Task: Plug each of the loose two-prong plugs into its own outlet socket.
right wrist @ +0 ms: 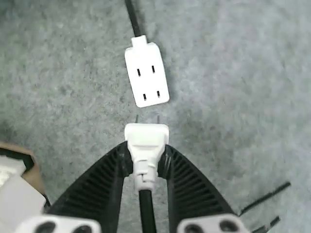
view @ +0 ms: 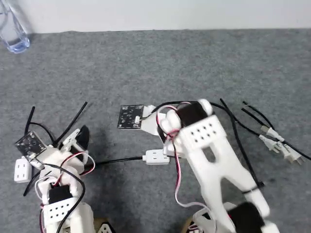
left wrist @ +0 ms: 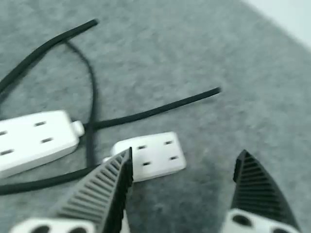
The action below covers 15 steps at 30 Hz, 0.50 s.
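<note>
My right gripper (right wrist: pixel 146 158) is clamped on a white two-prong plug (right wrist: pixel 146 138). The plug's long axis runs in line with the fingers. Its prongs aim at the end of a white outlet socket (right wrist: pixel 146 73) just ahead, close but not touching. The socket's long axis runs the same way, and a black cord (right wrist: pixel 133 17) leaves its far end.

In the high view that socket (view: pixel 156 157) lies at centre frame. The right arm (view: pixel 214 155) stretches up from the lower right with its wrist bent down beside it.

At lower left, my left gripper (left wrist: pixel 184 155) hangs low over the grey carpet (left wrist: pixel 218 43) with its fingers spread wide. A second outlet socket (left wrist: pixel 148 155) lies just beyond them. Loose plugs (view: pixel 277 141) lie at the right edge, prongs pointing lower right.
</note>
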Available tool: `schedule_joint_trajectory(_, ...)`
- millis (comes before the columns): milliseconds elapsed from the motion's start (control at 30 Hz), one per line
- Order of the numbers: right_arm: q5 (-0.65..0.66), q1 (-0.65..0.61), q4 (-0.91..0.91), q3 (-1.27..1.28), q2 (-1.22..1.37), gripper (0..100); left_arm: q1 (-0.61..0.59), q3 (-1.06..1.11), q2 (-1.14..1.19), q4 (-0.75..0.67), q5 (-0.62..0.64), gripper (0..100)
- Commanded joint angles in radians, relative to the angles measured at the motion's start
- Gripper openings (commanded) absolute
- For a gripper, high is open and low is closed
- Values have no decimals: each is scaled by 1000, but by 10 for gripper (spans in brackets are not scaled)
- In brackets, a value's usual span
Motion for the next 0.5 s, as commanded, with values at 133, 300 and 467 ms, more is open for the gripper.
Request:
schedule_joint_trajectory(133,212,93,-1,-81,193,8,-3,-8,-2,5,-44,318)
schedule_joint_trajectory(300,232,65,-12,-95,220,9,21,-8,-2,5,-44,318)
schedule_joint_trajectory(467,226,24,-31,-87,228,9,21,-8,-2,6,-44,318)
